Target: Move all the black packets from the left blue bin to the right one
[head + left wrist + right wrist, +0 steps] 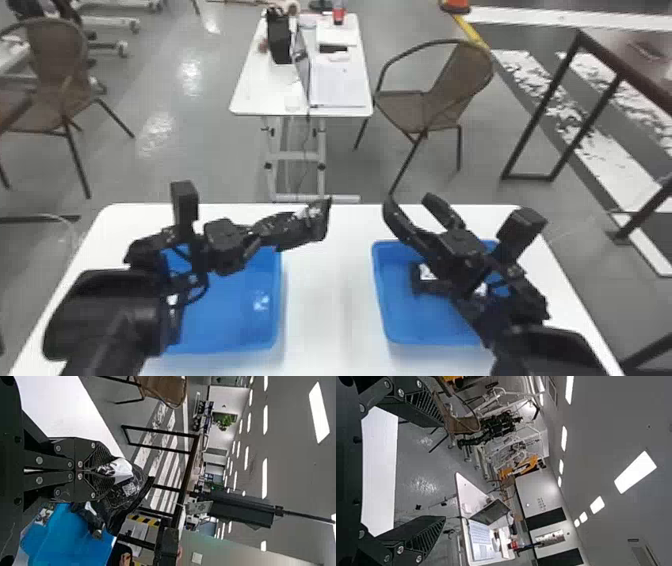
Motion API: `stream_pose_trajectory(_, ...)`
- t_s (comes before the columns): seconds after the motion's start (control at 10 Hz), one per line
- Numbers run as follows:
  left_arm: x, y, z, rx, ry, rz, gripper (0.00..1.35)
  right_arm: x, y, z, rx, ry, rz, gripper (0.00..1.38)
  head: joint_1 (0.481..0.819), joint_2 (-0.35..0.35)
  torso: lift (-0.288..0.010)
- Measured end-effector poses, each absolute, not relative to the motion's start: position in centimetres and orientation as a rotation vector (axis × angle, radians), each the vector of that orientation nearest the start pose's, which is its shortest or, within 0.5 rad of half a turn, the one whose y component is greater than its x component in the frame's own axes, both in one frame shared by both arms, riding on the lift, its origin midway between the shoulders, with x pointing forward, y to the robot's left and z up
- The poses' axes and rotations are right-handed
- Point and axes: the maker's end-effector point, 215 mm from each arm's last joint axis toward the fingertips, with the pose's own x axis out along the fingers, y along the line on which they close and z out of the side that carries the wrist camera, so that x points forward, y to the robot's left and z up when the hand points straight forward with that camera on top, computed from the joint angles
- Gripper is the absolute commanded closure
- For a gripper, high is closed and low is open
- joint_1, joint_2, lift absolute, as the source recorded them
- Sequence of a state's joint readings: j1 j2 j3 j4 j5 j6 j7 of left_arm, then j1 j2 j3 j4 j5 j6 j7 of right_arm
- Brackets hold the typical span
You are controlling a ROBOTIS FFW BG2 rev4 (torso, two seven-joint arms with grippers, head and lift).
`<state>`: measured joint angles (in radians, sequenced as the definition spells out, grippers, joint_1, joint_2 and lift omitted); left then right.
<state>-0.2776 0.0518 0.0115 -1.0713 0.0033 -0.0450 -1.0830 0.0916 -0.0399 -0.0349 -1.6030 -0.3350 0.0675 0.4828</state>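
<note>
Left fingers [277,229]: pinching black packet [318,219], twelve o'clock
Right fingers [401,223]: wide, one o'clock
Bins [278,305] on table [327,310]: nine, three o'clock

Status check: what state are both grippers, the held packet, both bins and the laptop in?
Left gripper: shut on the packet
Held packet: pinched, sticking out past the fingertips
Right gripper: open, empty
Left blue bin: upright, partly hidden
Right blue bin: upright, packet inside
Laptop: open
</note>
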Motion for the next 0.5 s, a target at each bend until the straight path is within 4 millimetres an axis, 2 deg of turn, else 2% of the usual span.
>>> stream_pose_trajectory(0.2,55.9,4.4,-41.1,-0.051,0.173,-1.088,1.21,54.5,-13.1,-35.3,0.330,0.037,0.510,0.20,0.695,-0.088,0.000)
stream_pose_trajectory(0.5,56.3,2.3,-40.3,-0.053,0.163,-1.117,1.21,54.6,-9.2,-34.9,0.342,0.049,0.589,0.20,0.695,-0.071,0.000)
